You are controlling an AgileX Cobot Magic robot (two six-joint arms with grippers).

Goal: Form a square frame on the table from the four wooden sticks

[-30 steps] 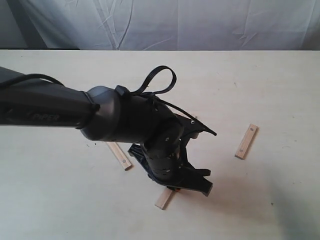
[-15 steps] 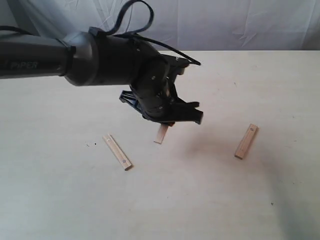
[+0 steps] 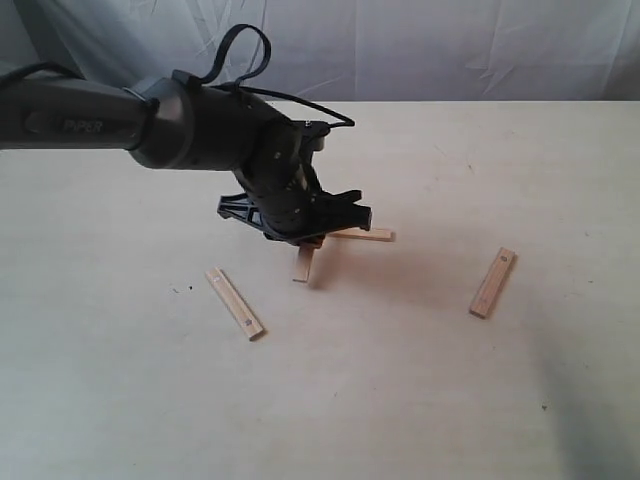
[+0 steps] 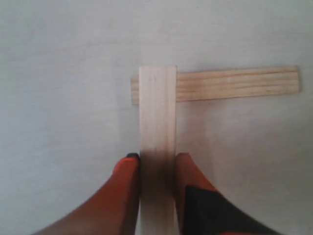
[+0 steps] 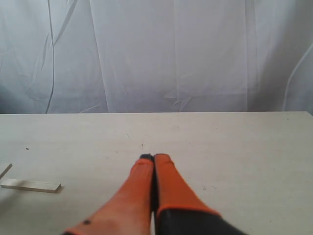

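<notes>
Wrinkled white cloth backdrop [image 3: 450,50] at the far side, pale cream matte surface [image 3: 120,400] in front of it. Over the middle, the left tool [image 4: 157,159] is clamped on one short flat light tan wood slat [image 3: 304,264], its orange fingers [image 4: 126,181] pinching the long edges near the middle.

From the left wrist view, one end of that slat crosses at a right angle over one end of a second slat [image 4: 234,83] lying flat. So one corner of the square is lining up, though I can't tell whether the two actually touch. The third slat [image 3: 236,303] lies off to the near left, and the fourth slat [image 3: 493,283] is well apart on the right. The right tool [image 5: 152,159] hangs above the surface with its fingers pressed together, holding nothing.

My guess on handling: these are light, stiff and smooth, so they'll skate if bumped. Pinch across the narrow width, near the middle for balance, and set down gently or the slat underneath probably shifts.
</notes>
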